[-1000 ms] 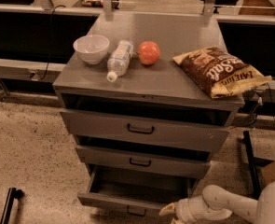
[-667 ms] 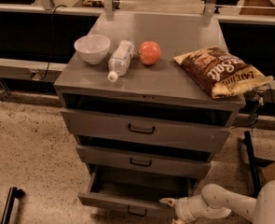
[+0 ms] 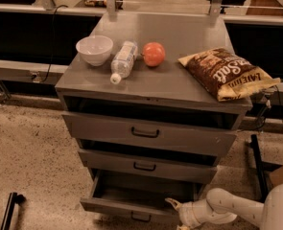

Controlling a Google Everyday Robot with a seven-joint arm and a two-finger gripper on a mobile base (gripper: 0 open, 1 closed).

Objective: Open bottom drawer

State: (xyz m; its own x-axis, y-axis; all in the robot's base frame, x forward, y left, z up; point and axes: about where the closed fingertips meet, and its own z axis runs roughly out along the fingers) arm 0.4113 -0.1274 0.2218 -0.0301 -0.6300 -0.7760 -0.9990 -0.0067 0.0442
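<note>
Relative to the earlier frames, the gripper (image 3: 172, 204) has risen slightly at the right end of the bottom drawer (image 3: 113, 205); the drawer extension is unchanged. Bottom drawer status: pulled partly out of the grey metal cabinet (image 3: 179, 87), front panel forward of the two drawers above, grey tray interior (image 3: 141, 189) exposed. Its small black loop handle (image 3: 141, 218) sits low on the front, left of the gripper. Gripper status: positioned at the drawer's front right corner, on the white arm (image 3: 227, 209) entering from lower right; it is wide open. Middle drawer (image 3: 179, 170) and top drawer (image 3: 189, 139): closed. Cabinet top carries, left to right, a white bowl (image 3: 94, 49), a plastic bottle (image 3: 123, 60) lying on its side, a red-orange round fruit (image 3: 154, 54) and a chip bag (image 3: 225, 73).
</note>
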